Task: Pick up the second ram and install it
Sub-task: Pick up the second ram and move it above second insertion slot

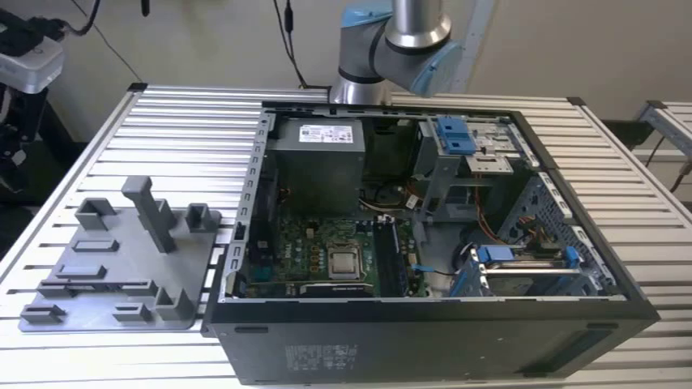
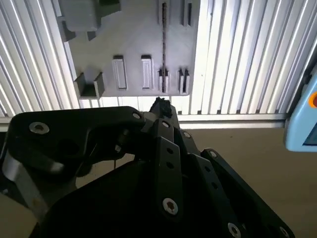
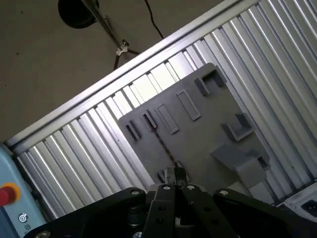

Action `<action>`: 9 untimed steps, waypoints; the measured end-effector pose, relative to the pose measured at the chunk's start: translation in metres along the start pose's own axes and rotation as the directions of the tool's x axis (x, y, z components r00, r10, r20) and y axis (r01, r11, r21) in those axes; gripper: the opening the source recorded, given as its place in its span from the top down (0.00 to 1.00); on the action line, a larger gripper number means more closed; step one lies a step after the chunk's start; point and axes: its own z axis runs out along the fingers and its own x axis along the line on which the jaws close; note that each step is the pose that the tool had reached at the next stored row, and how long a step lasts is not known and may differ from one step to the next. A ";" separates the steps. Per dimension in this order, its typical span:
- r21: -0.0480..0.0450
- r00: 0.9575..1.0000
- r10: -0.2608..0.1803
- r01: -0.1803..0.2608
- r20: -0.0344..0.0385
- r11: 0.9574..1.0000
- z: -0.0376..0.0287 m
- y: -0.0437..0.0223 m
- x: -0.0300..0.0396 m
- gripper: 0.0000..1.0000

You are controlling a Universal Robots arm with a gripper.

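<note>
Ribbed silver metal table; flat grey plastic fixture tray with a thin dark ram stick; black computer case, green motherboard, blue plastic clips.

The second ram sits in the fixture beside the case.

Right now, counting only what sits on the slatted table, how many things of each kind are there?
Computer case: 1
Grey holder plate: 1
Ram stick, set in the plate: 1
Total: 3
</note>
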 end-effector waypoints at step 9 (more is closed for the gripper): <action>0.011 0.988 -0.155 0.155 -0.006 0.988 0.0001 0.0001 0.0000 0.89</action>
